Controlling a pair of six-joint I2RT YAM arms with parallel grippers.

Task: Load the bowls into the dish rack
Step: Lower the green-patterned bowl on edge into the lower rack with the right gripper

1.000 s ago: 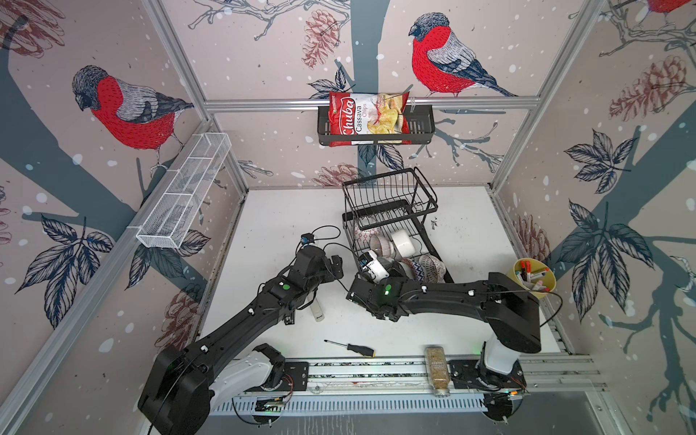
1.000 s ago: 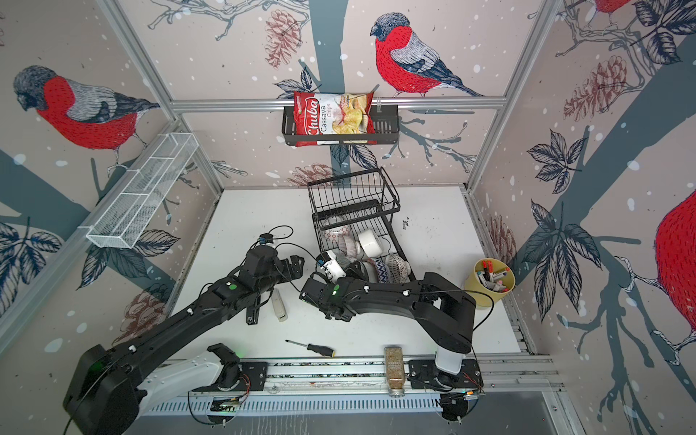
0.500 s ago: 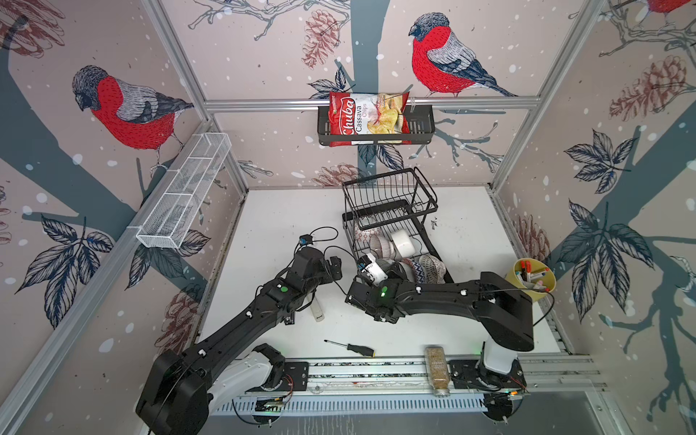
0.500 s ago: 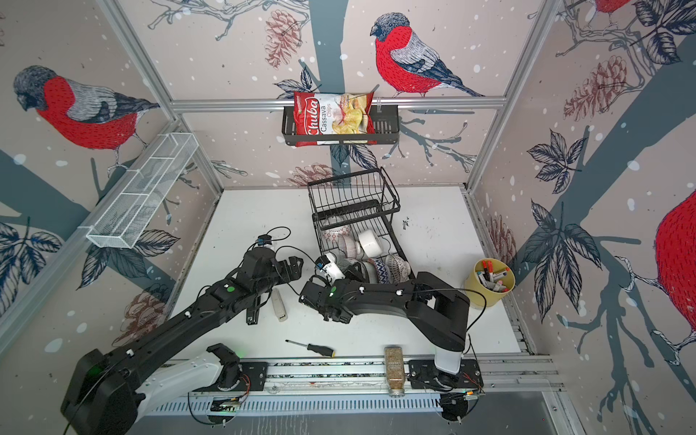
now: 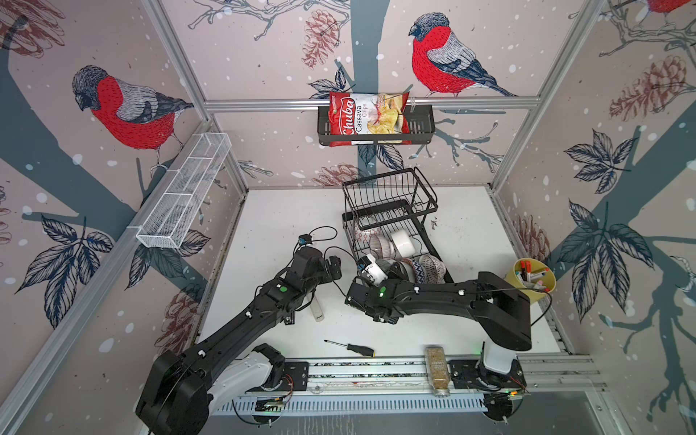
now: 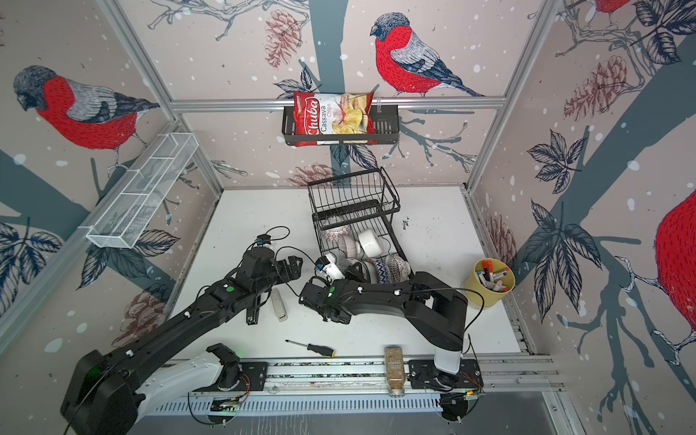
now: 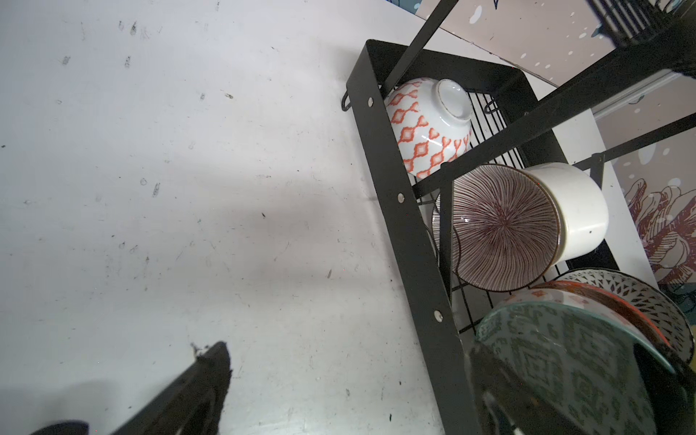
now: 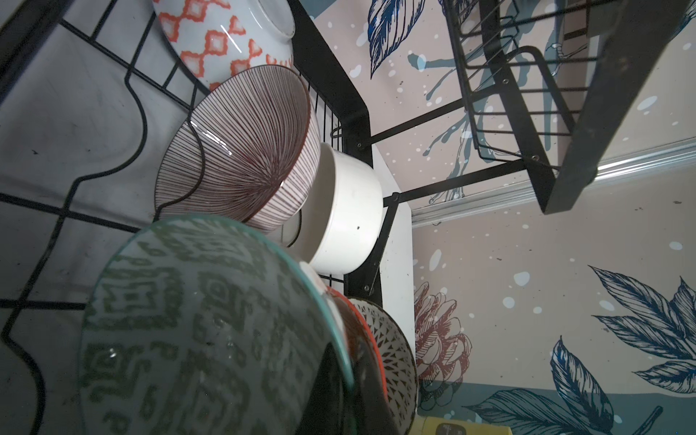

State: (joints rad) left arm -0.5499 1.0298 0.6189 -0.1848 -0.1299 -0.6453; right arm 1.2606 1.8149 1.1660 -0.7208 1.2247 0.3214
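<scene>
The right gripper (image 8: 348,388) is pressed together on the rim of the teal bowl (image 8: 196,331), at the lower left of the right wrist view, over the near end of the dish rack (image 7: 391,169), where other bowls (image 7: 504,226) lean. The left gripper (image 5: 334,266), at the centre in a top view, stands spread and empty. I judge the ceramic stiff, glazed, slippery and breakable; the thin rim is the place to hold

dish rack (image 7: 410,226) on white surface (image 7: 188,188). Lower tier: orange-patterned bowl (image 7: 425,128) farthest, striped bowl (image 7: 504,226) touching white bowl (image 7: 576,211), teal bowl (image 7: 557,357) nearest camera.

Bowls (image 5: 403,243) inside dish rack (image 5: 389,196)
</scene>
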